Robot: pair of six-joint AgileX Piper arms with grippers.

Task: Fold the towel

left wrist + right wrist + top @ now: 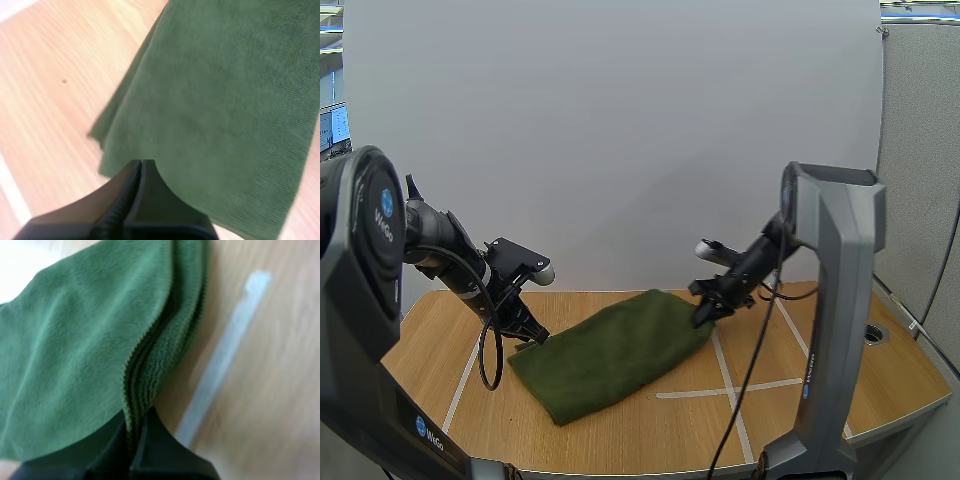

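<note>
Only the right end of the folded dark green terry towel (pixel 610 350) is clamped, by the right gripper (pixel 703 318). Stacked hems, merged in the high view, are resolved in the right wrist view.

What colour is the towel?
The towel is dark green all over; the left wrist view shows it best.

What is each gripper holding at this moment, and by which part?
Only the right gripper holds the dark green terry-cloth towel. The left gripper is shut and empty above the towel's left end; the right gripper pinches the stacked layers at its right edge.
</note>
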